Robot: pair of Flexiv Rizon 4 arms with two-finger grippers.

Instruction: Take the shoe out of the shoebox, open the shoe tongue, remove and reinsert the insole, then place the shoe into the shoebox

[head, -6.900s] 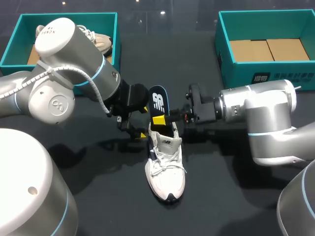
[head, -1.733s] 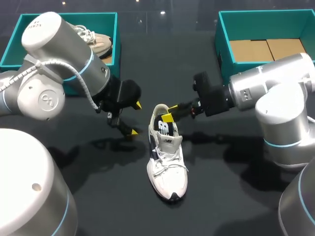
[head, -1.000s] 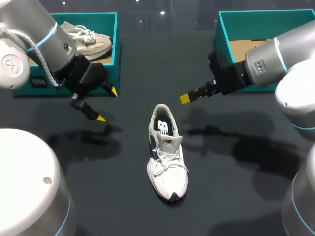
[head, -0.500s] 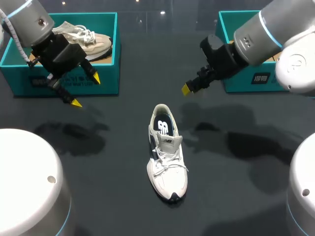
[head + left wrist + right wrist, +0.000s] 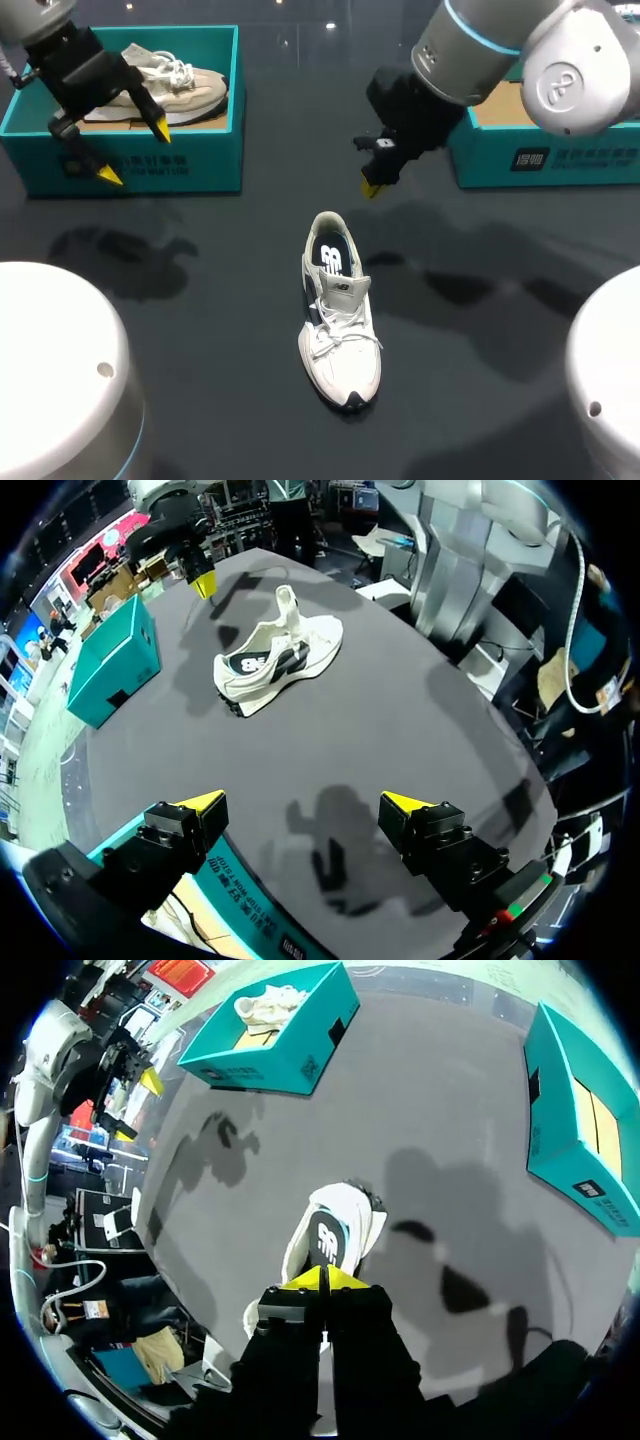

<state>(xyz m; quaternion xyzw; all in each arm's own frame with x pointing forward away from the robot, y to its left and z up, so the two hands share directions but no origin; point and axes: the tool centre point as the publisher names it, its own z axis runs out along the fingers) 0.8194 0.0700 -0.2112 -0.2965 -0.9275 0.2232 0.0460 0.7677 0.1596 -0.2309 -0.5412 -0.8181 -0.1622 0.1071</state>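
Observation:
A white sneaker (image 5: pixel 338 325) with dark trim lies on the dark table, toe toward me, its dark blue insole (image 5: pixel 330 258) lying inside. Nothing touches it. My left gripper (image 5: pixel 134 154) hangs open and empty in front of the left teal shoebox (image 5: pixel 190 165), far from the sneaker (image 5: pixel 275 660); its own view shows the fingertips (image 5: pixel 305 802) wide apart. My right gripper (image 5: pixel 372 187) hovers beyond the sneaker's heel, shut with nothing in it. In the right wrist view the yellow tips (image 5: pixel 322 1280) meet above the sneaker (image 5: pixel 330 1235).
The left shoebox (image 5: pixel 275 1055) holds a beige shoe (image 5: pixel 170 80). The right teal shoebox (image 5: pixel 540 155) at the back right shows a cardboard floor and is partly hidden by my right arm. My arms' shadows fall on the table around the sneaker.
Both arms have drawn back and up from the sneaker, the left toward the left shoebox. The right gripper's fingers closed. The sneaker has not moved.

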